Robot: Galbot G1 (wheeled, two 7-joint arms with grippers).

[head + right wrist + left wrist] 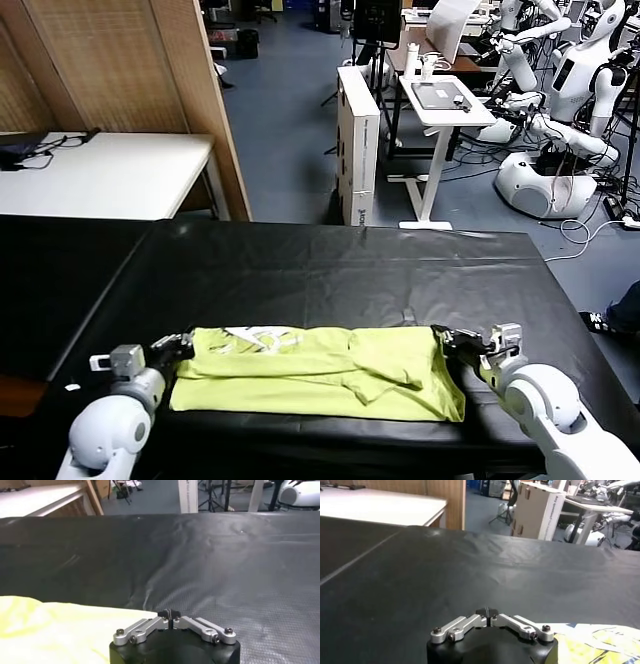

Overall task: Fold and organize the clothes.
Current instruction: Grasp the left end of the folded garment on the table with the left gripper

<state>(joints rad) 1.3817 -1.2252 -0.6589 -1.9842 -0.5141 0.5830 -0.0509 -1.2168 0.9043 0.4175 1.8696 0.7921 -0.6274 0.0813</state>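
Observation:
The lime T-shirt (pixel 320 370) lies folded into a wide band near the front edge of the black-covered table (pixel 330 270), with a white print (pixel 255 338) showing at its far left part. My left gripper (pixel 183 344) rests on the table at the shirt's left end, fingers shut with nothing seen between them. The shirt's printed corner shows beside it in the left wrist view (pixel 600 642). My right gripper (pixel 447 338) is at the shirt's right end, also shut and empty. The yellow cloth lies beside it in the right wrist view (pixel 50 630).
Behind the black table are a white table (pixel 100 175) at the back left, a wooden partition (pixel 130 70), a tall cardboard box (pixel 357 140), a white stand desk (pixel 440 100) and other robots (pixel 560 120) at the back right.

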